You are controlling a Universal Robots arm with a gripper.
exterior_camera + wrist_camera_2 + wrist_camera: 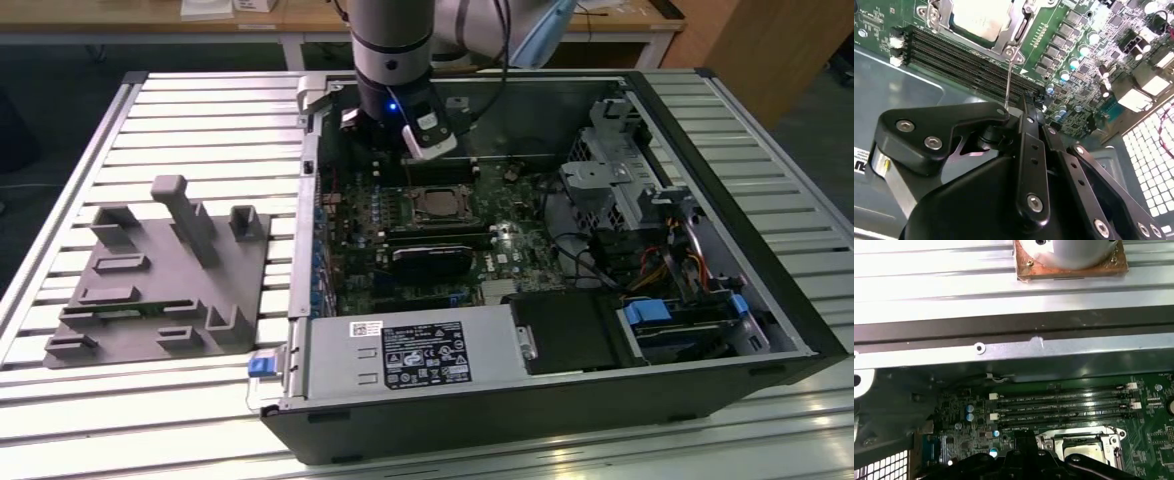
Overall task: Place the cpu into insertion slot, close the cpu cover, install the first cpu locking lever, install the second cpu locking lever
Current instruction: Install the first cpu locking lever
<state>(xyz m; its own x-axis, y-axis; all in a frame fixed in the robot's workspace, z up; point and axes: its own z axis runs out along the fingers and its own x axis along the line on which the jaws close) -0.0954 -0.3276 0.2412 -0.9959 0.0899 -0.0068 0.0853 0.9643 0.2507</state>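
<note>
The cpu (434, 204) lies flat in the insertion slot (412, 192) on the green motherboard, its pale metal face (979, 17) showing through the window of the cpu cover (1015, 31). The cover's silvery frame lies down around the chip (1079, 450). A thin metal locking lever (1009, 75) rises from the socket's corner up to the tip of my gripper (1024, 102). The gripper (430, 150) hangs inside the case, just behind the socket and over the memory slots. In the first wrist view its black body (1019, 455) sits beside the cover (1104, 441).
Long black memory slots (964, 60) run beside the socket. The case walls (310, 200) enclose the board, with the power supply (407, 355) in front and drive bays and cables (641, 250) on the exterior view's right. A grey fixture (160, 280) stands on the slatted table.
</note>
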